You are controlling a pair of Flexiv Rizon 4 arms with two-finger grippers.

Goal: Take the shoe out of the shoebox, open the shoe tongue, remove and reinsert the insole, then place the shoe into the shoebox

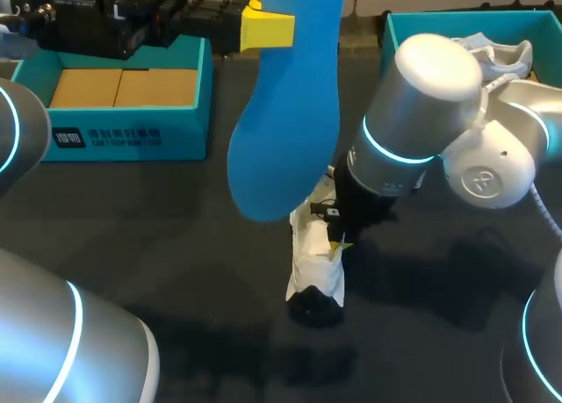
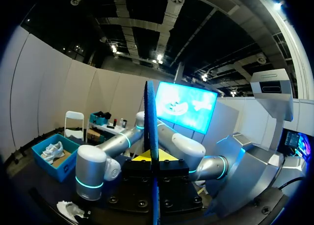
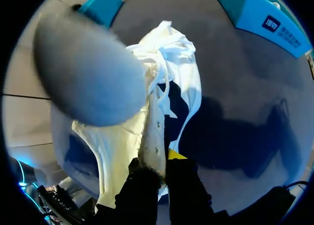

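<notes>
my left tool (image 1: 272,27) is clamped on the blue insole (image 1: 285,113), held above the white shoe (image 1: 318,254), whose tongue my right tool (image 3: 159,161) pinches. i judge reinsertion comes next: aim the toe-end into the opening.

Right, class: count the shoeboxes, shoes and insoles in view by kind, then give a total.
Teal cardboard shoeboxes: 2
White lace-up shoes: 2
Blue insole: 1
Total: 5

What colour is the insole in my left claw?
The insole is solid blue; the head view shows it best.
</notes>
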